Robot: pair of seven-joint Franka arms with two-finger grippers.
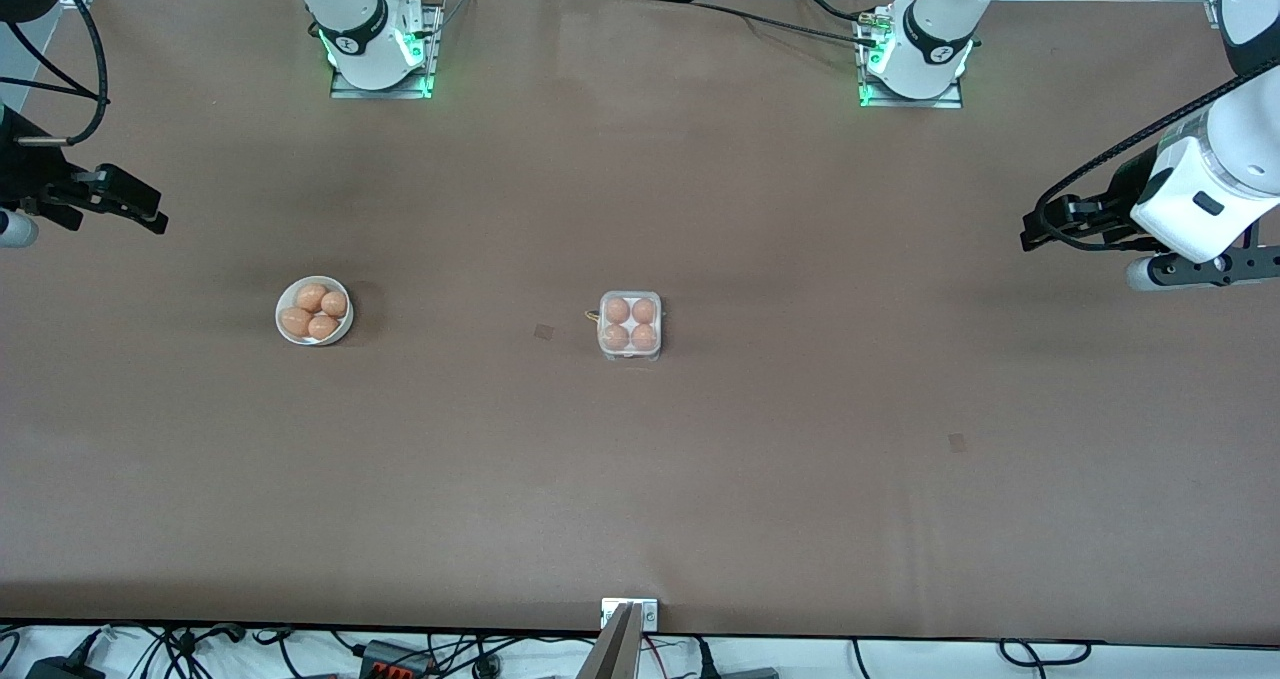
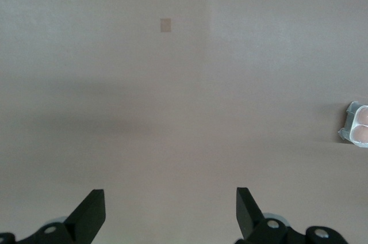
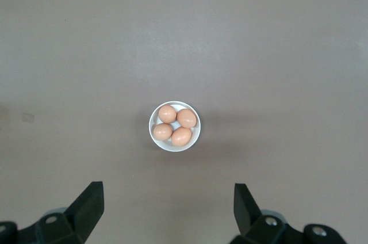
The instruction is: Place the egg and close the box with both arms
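The clear box (image 1: 629, 352) stands at the table's middle as one compact square, with an egg (image 1: 617, 310) in each of its round cells. Its lid seems to lie down over them. Its edge also shows in the left wrist view (image 2: 357, 124). Several like eggs (image 1: 311, 297) lie in a round white bowl (image 1: 286, 299) toward the right arm's end, also in the right wrist view (image 3: 152, 134). My right gripper (image 1: 150, 214) (image 3: 168, 189) is open and empty, up in the air at that end. My left gripper (image 1: 1035, 231) (image 2: 171, 195) is open and empty over the left arm's end.
Two small square patches (image 1: 543, 332) (image 1: 957, 443) lie flat on the brown table; one shows in the left wrist view (image 2: 165, 25). The arm bases (image 1: 380, 54) (image 1: 915, 59) stand along the table's edge farthest from the front camera. A metal mount (image 1: 629, 624) sits at the nearest edge.
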